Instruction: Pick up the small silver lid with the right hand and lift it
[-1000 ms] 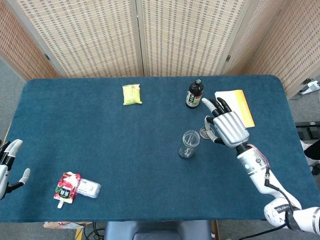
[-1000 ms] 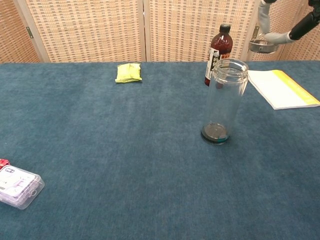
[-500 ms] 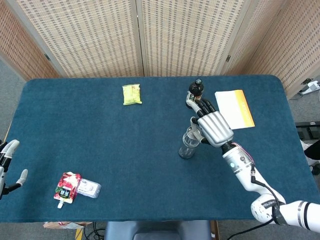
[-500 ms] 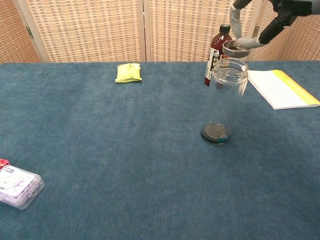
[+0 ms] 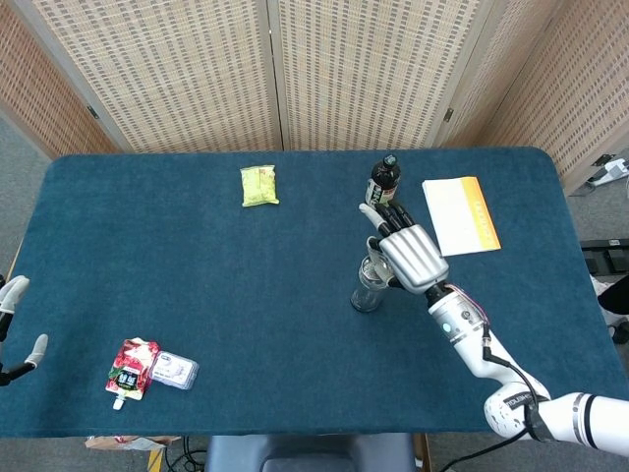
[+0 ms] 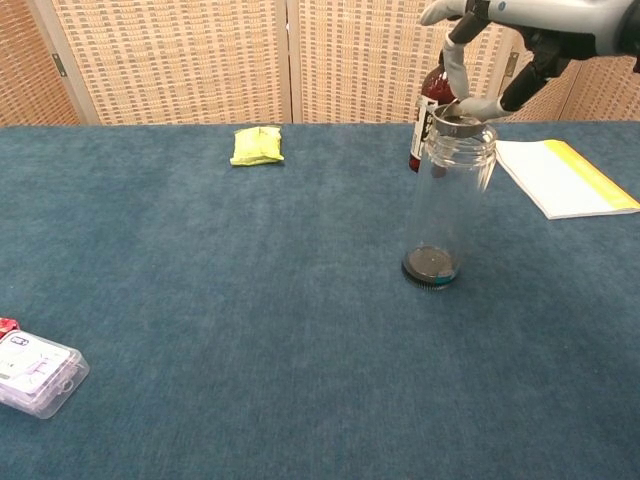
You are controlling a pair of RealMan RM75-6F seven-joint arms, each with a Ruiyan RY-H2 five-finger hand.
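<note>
Carried leftward from near the bench's right edge: small silver lid (image 6: 462, 119), pinched in right hand (image 5: 405, 254), now at clear jar (image 6: 450, 200) mouth. Lifted already; task not yet done.

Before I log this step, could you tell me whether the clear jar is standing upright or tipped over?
Upright: the clear jar stands on its dark base on the table, mouth upward.

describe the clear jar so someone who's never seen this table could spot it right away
On the blue table, look right of centre, just in front of the dark bottle and left of the yellow-edged booklet. The clear jar stands upright there, directly under the right hand. It is the only see-through, open-mouthed container, with a dark round base.
</note>
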